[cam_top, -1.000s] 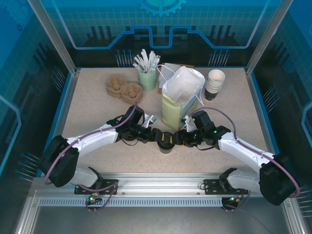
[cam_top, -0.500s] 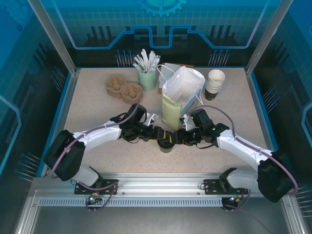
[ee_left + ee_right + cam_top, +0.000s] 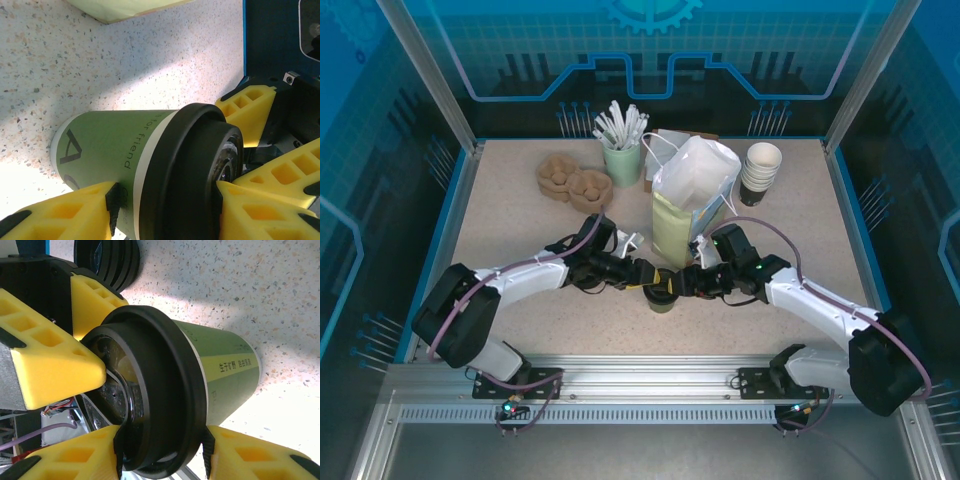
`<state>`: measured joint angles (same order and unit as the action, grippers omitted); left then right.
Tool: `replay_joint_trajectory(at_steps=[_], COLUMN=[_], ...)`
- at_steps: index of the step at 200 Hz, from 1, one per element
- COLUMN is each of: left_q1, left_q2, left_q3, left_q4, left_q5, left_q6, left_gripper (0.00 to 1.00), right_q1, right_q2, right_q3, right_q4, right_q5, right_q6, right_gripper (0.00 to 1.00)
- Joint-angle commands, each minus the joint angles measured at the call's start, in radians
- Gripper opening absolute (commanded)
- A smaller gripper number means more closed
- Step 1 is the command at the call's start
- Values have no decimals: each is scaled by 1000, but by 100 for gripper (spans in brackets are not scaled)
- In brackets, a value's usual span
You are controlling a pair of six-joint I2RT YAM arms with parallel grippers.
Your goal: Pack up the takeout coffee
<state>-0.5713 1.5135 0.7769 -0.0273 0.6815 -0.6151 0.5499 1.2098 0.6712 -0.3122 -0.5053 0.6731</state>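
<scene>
Surface (image 3: 510, 250): speckled, carries everything below.
Paper bag (image 3: 692, 195): upright mid-surface; I cannot see its contents. I judge it is waiting for the cup.
Green holder (image 3: 621, 160): at the rear, holds white sticks.
Coffee cup (image 3: 100, 145): green, black lid (image 3: 150, 390) on, standing just in front of the bag.
Left jaws, right jaws: each half-closed onto the cup at the lid rim, from opposite sides. I read this as seating the lid.
</scene>
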Motion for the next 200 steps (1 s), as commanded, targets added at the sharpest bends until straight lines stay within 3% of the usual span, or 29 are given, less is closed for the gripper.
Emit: replay_joint_trajectory(at_steps=[1,88,127,200], left_q1=[-15,-17,-23,-159], left_q2=[9,-183,-226,-388], left_q3=[-43,69,112,184], left_q4=[-40,-238,-301,-447], left_q5=[-45,-152,-173,-493], left_q6=[-32,55,86,240], left_gripper=[51,66,66,65], right_q1=[12,12,12,1], right_q2=[23,12,17,-40], right_q3=[-42,36,52,171], right_q4=[-31,-74,-77,-199], right_q5=[34,25,17,21], right_q6=[-6,-6,-4,-32], right_gripper=[46,49,56,67])
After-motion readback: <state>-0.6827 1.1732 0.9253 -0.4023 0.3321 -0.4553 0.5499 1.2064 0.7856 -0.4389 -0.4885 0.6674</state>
